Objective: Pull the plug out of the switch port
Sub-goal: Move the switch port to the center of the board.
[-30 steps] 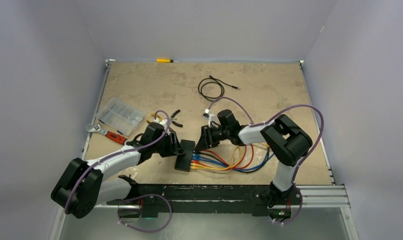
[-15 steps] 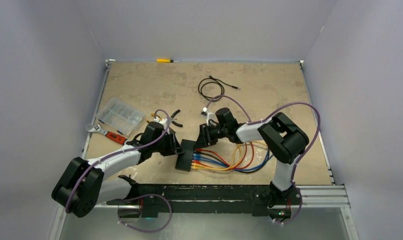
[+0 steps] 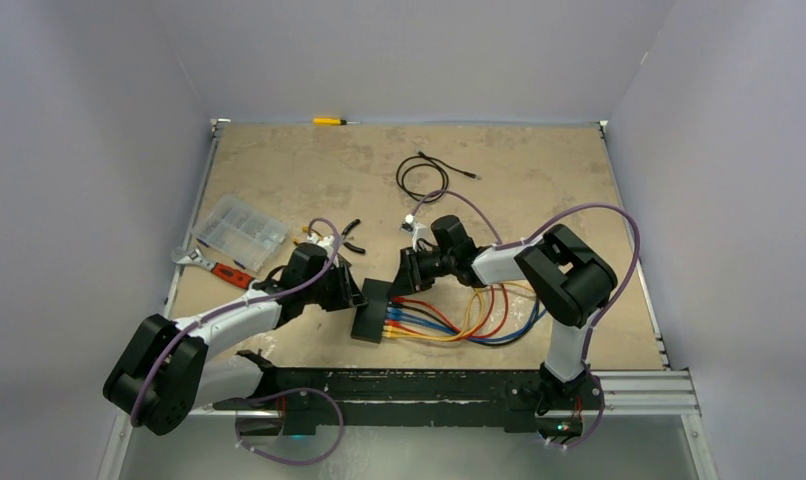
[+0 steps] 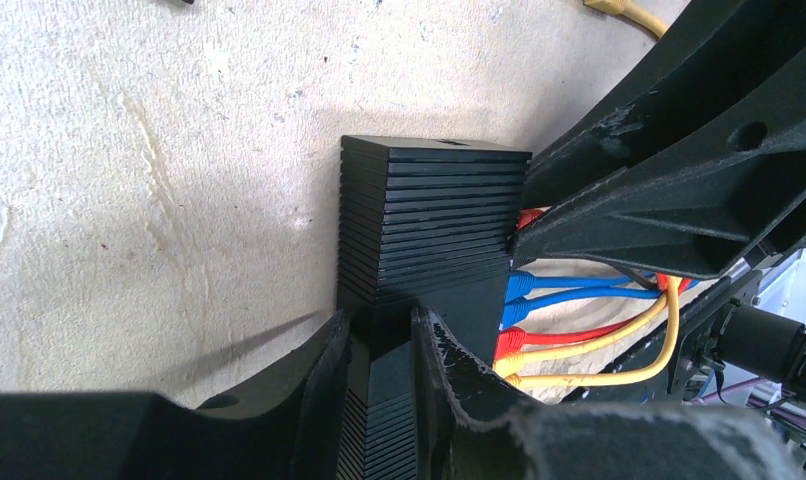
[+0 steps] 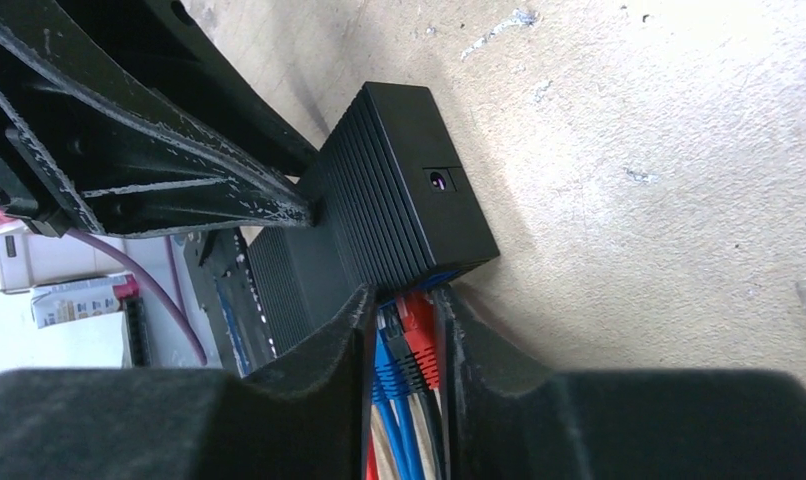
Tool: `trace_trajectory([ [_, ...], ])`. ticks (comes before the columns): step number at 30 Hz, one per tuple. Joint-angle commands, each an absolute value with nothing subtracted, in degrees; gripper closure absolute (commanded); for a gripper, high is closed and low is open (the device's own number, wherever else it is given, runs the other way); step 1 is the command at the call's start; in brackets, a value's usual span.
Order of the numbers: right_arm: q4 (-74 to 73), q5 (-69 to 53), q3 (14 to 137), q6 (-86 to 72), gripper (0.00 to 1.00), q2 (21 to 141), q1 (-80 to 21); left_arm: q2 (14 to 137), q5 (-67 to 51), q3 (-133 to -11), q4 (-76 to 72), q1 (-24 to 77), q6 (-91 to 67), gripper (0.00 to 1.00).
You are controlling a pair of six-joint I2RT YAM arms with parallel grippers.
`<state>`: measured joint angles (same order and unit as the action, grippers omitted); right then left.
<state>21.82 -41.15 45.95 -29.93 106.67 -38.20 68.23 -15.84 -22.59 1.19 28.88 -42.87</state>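
Switch sits near the front of the table, between the arms; left tool is part open at its end, about to brace it I guess; right tool straddles the red plug, jaws narrow; can't tell if it's pinching.

The brown table holds a switch, bright wires, a clear box, a wrench, a screwdriver and a black cord.

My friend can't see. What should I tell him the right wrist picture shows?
The right gripper has a finger on each side of a red plug stuck in a black switch box. Blue plugs sit beside it, and the box lies on a pale, rough table.
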Motion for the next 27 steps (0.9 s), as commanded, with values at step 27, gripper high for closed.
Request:
trace_trajectory([
  [27,26.7,-46.7,37.4,-30.1,0.60,109.2,-33.4,68.7,-13.9,-21.9,3.4,28.9,-42.1,0.74],
])
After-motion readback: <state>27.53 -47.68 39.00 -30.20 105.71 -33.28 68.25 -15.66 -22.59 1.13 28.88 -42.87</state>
